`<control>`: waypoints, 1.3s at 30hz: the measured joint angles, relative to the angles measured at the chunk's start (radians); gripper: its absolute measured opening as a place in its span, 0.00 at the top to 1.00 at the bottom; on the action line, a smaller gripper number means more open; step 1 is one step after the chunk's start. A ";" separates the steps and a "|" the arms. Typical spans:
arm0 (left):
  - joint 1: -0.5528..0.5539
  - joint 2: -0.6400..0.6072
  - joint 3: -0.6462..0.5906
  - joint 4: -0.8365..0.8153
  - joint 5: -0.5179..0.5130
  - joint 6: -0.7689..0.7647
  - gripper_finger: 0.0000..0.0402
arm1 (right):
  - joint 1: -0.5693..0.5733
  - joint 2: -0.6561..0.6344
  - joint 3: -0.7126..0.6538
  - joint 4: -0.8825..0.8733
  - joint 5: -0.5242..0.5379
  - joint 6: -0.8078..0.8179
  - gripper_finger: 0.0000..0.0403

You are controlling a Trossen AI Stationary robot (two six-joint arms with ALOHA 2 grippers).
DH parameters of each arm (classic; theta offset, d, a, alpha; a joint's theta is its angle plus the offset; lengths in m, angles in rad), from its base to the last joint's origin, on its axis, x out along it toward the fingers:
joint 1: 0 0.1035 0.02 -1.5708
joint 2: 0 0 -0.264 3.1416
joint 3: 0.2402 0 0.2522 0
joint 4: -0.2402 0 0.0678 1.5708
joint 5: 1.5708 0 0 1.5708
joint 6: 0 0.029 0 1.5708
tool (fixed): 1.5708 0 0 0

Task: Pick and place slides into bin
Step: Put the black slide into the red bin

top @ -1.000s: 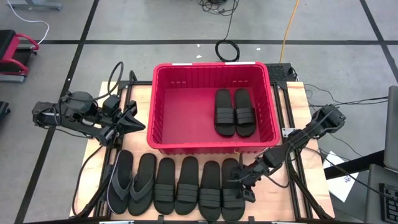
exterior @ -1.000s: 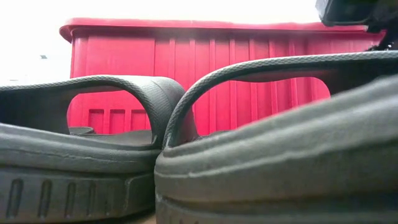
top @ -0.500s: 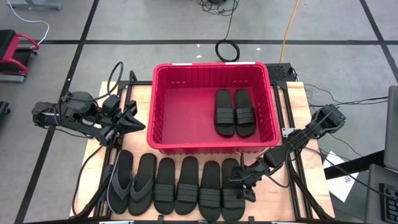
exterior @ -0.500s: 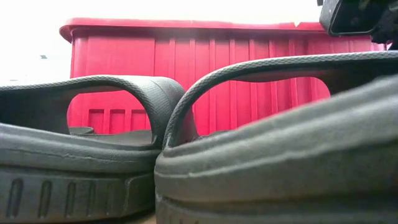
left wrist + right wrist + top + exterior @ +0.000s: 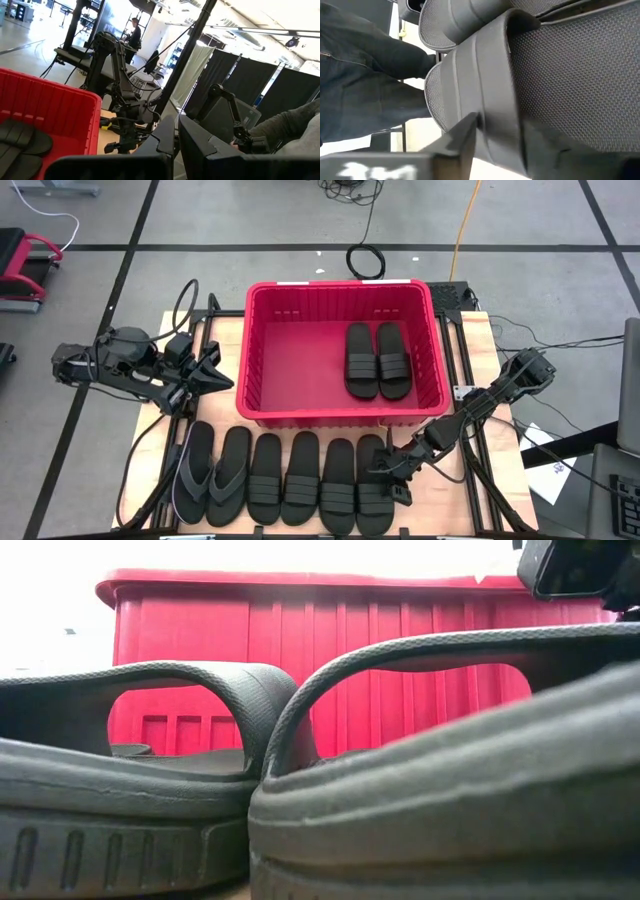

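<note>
Low view is basically all rubber up close, so the big red ribbed plastic bin (image 5: 300, 650) only peeks through behind. From overhead it sits mid-frame on the wooden desk (image 5: 228, 330), with two black strapped slides (image 5: 378, 360) inside at its right; four more (image 5: 285, 478) and two flip-flops line the bottom edge. Right hand (image 5: 392, 470) straddles the rightmost slide's strap (image 5: 490, 100), fingers slightly apart either side. Left hand (image 5: 213, 370) sits left of the bin, nearly closed, empty.
</note>
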 joint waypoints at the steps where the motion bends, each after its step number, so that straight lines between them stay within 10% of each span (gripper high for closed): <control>1: 0.000 0.000 0.000 0.000 0.000 0.000 0.95 | 0.000 0.000 0.000 0.001 -0.003 0.010 0.75; 7: 0.000 0.000 0.000 -0.004 0.000 -0.002 0.95 | 0.000 -0.002 0.000 0.037 -0.031 0.086 0.98; 39: 0.000 0.000 0.000 -0.065 0.002 -0.025 0.95 | 0.152 -0.182 0.067 0.140 0.082 0.105 0.99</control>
